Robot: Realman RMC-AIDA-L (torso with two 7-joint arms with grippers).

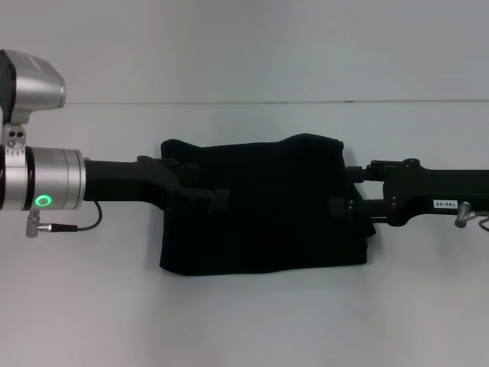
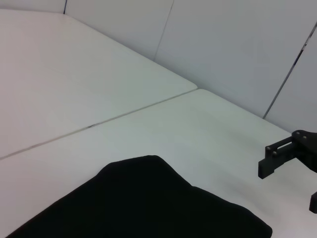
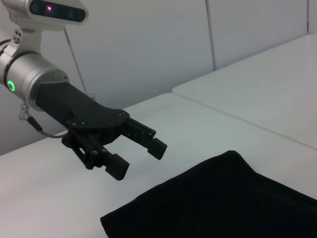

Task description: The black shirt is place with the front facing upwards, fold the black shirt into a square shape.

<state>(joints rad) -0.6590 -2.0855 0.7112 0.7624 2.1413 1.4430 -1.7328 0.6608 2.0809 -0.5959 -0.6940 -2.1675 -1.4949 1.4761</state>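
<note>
Black cotton shirt (image 1: pixel 263 206) lies mid-table as a folded, roughly rectangular block, wider than deep. No lettering or label shows on the face that's up. The far edge is uneven, with raised humps at both far corners. The near edge is fairly straight, sagging a little at the near left corner.

Left gripper (image 1: pixel 212 197) comes in from the left on a black forearm with a silver wrist ring and a green status light. In the head view its fingertips overlap the shirt's left edge, about halfway along it. The right wrist view shows that same left gripper (image 3: pixel 138 153) with its two fingers spread, nothing between them, held above the white tabletop (image 3: pixel 257 99) beside the cloth, not touching it.

Right gripper (image 1: pixel 342 208) mirrors it from the right, fingertips over the shirt's right edge at about the same depth. In the left wrist view the right gripper (image 2: pixel 290 173) is partly cut off at the frame edge. Two finger ends sit well apart, so it reads as open, though black on black in the head view makes contact with the fabric hard to judge.

White table (image 1: pixel 244 321) has a thin seam running across it behind the shirt. Plain light wall panels (image 2: pixel 237 44) stand beyond the table.
</note>
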